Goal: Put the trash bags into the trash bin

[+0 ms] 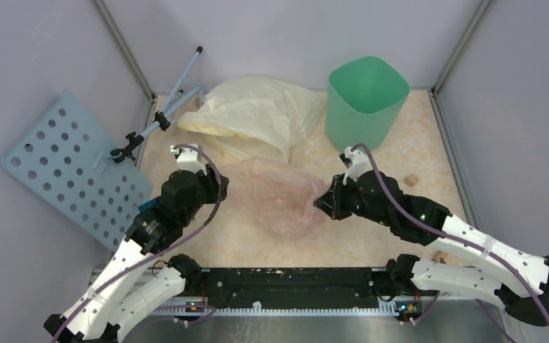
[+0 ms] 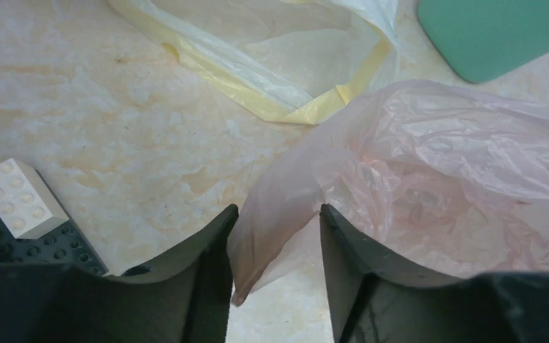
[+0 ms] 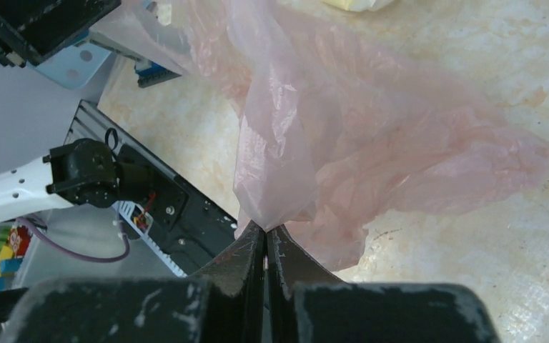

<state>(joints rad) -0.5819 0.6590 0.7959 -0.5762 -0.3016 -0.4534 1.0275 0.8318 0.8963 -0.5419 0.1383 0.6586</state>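
The right hand (image 3: 266,239) pinches an edge of the pale-pink trash bag (image 1: 282,196), probably to hold it up. The left hand (image 2: 277,232) stands half-wide around another corner. The bag hangs over the bench (image 1: 414,153), apart from the mint-green trash bin (image 1: 366,100).

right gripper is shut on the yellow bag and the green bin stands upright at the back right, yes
Not quite. The right wrist view shows the right gripper shut on the pink bag, not the yellow bag. The green bin does stand upright at the back right.
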